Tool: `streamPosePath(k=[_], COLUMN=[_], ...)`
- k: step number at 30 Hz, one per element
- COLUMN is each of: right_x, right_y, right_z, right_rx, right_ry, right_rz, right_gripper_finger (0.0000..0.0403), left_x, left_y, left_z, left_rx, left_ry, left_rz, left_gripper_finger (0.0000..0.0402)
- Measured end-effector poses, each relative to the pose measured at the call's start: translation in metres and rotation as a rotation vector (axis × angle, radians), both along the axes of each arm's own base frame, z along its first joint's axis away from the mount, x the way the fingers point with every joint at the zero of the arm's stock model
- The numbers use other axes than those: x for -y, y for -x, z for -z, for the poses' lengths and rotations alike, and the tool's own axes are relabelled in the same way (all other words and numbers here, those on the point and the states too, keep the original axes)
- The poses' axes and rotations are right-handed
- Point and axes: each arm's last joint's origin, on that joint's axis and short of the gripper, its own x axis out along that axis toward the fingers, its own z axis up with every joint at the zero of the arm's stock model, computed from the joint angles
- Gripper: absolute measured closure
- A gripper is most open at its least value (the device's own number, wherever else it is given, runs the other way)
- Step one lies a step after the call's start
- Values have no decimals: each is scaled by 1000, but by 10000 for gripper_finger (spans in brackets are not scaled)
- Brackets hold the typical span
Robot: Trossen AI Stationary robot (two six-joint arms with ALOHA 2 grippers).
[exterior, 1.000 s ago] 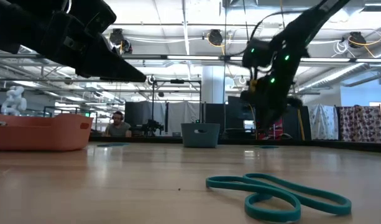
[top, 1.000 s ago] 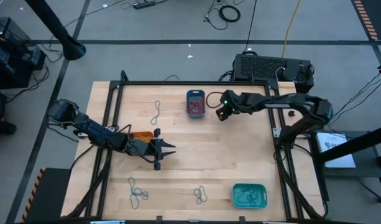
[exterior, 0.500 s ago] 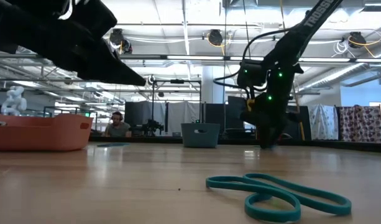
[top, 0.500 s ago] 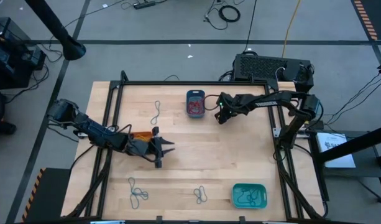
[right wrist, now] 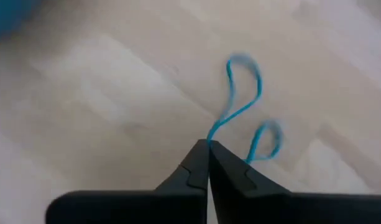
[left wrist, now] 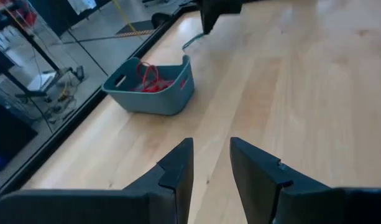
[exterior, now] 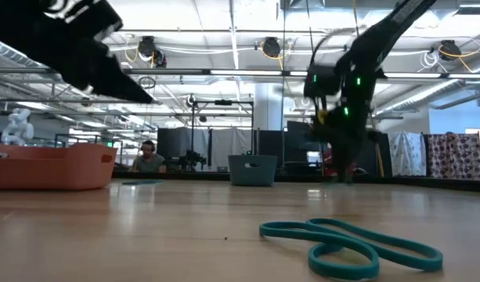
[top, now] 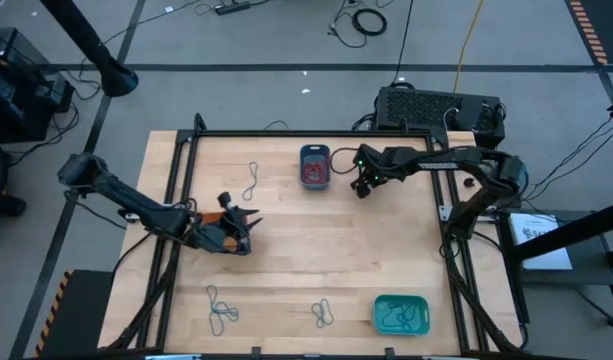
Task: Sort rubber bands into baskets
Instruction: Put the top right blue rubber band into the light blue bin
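Note:
My right gripper (top: 361, 189) hangs just right of the dark teal-blue basket (top: 315, 166), which holds red rubber bands; it is shut on a thin blue rubber band (right wrist: 243, 81). My left gripper (top: 250, 217) stands open with nothing between its fingers (left wrist: 212, 163), beside the orange basket (top: 218, 214), which the arm largely covers. The turquoise basket (top: 400, 314) stands at the near right with bands in it. Loose bands lie flat on the table at the far left (top: 252, 182), near left (top: 221, 308) and near middle (top: 323, 314). My right gripper pinches the blue band near its middle between its two fingertips, coming from above. The rest of the band trails off beyond the tips in two small loops. Whether its ends lie on the table, I cannot tell.
A black frame (top: 286, 132) runs around the tabletop. A black box (top: 436, 105) with cables sits beyond the far right corner. In the low view a teal band (exterior: 349, 247) lies close to the near edge, and a person sits far off behind the table.
My right gripper has dipped to the table right of the dark teal-blue basket and shut on the blue band. My left gripper has drawn back toward the table's left and far side, to the orange basket, staying open.

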Motion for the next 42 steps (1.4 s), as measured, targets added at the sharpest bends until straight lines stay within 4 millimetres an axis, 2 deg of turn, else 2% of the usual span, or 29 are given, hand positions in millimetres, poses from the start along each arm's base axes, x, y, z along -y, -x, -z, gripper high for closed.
streamPosePath(k=[5, 9, 15, 22, 26, 31, 37, 42], right_x=[-22, -54, -119, -205, -252, -293, -327, -344], right_y=[15, 20, 25, 33, 38, 52, 65, 68], right_z=[-29, -53, -84, -100, -102, -93, -69, -47], right_rx=[21, 109, 286, 403, 453, 451, 341, 265], right_ry=[-49, -137, -298, -532, -609, -588, -583, -569], right_rz=[-7, -64, -222, -442, -560, -588, -547, -468], right_gripper_finger=[402, 402, 403, 403, 403, 402, 402, 402], left_x=[0, 3, 5, 8, 10, 11, 11, 11], left_y=[16, 19, 17, 13, 10, 8, 7, 7], left_z=[-13, -14, -8, -2, -1, 1, 1, 1], left_rx=[50, 56, 26, 4, 6, 9, 7, 7], left_ry=[78, 91, 90, 93, 106, 107, 106, 107], left_rz=[-1, 15, 15, 30, 45, 46, 45, 44], left_gripper_finger=[288, 288, 288, 288, 288, 288, 288, 288])
